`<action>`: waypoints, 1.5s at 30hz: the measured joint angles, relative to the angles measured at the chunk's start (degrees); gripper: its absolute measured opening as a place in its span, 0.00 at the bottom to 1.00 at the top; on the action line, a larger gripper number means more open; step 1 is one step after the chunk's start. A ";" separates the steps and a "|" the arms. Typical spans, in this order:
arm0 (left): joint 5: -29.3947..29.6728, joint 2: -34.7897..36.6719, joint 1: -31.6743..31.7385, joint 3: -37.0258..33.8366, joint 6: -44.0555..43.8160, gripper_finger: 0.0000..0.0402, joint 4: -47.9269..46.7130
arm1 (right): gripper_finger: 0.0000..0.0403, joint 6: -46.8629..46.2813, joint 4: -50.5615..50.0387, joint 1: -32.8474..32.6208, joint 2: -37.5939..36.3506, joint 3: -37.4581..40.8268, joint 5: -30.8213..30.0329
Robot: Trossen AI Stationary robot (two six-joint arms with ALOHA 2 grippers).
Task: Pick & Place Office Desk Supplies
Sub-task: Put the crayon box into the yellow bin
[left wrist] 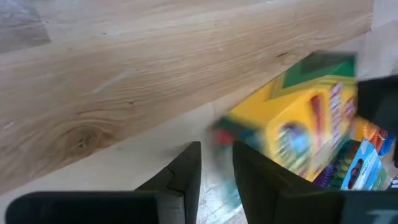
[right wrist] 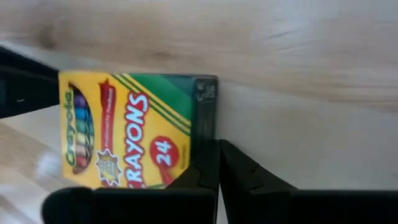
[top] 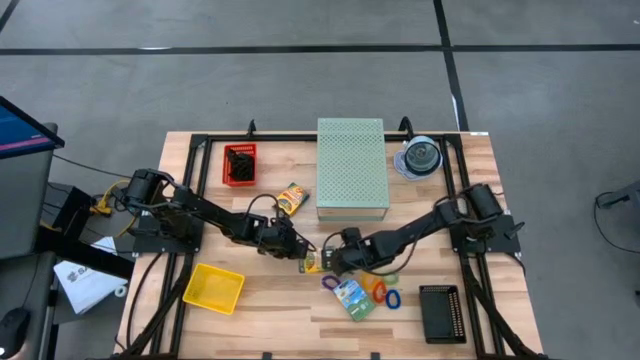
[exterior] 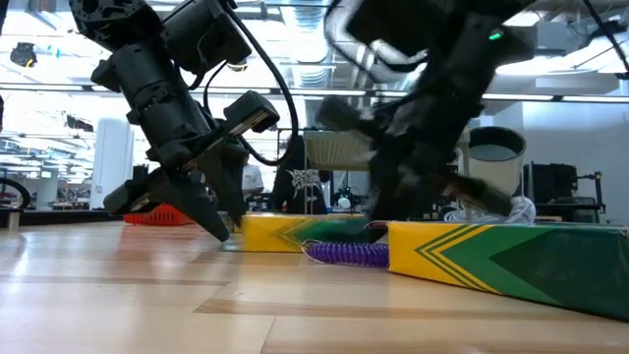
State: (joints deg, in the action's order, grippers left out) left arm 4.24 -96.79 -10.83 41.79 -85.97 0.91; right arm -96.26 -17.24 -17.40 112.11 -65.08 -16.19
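Note:
A small yellow-and-green crayon box point(top: 313, 266) point(right wrist: 124, 130) point(left wrist: 298, 124) lies flat on the table between my two grippers. My left gripper point(top: 300, 255) point(left wrist: 216, 171) stands at its left end, pointing down, fingers a narrow gap apart. My right gripper point(top: 335, 262) point(right wrist: 218, 165) is shut at the box's right end. A purple coiled loop point(top: 330, 283) point(exterior: 344, 253), a green-blue packet point(top: 352, 297) point(exterior: 501, 258) and orange and blue loops point(top: 382, 293) lie just nearer. A second crayon box point(top: 291, 198) lies farther back. My left gripper: one finger point(left wrist: 255, 177) stands right beside the box's yellow end point(left wrist: 273, 146), but I cannot tell whether it touches. My right gripper has its shut fingertips point(right wrist: 205, 163) against the box's dark green end flap point(right wrist: 204, 115), near a corner, slanting down from the table's right. The box lies flat on the wood.
The large pale green perforated box point(top: 352, 168) and the disc spindle point(top: 420, 157) stand at the far side. A red basket point(top: 240, 165) is far left, a yellow tray point(top: 213, 288) near left, a black basket point(top: 440, 313) near right. Bare wood lies near the middle front edge.

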 joint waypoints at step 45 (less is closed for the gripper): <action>1.81 26.81 -3.09 0.08 7.97 0.00 -18.02 | 0.11 -5.19 -24.78 -4.27 -4.78 -9.86 -11.43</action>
State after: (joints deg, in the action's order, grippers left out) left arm 6.05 -69.99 -13.92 41.87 -78.00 -17.11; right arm -101.45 -42.02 -21.67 107.33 -74.94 -27.62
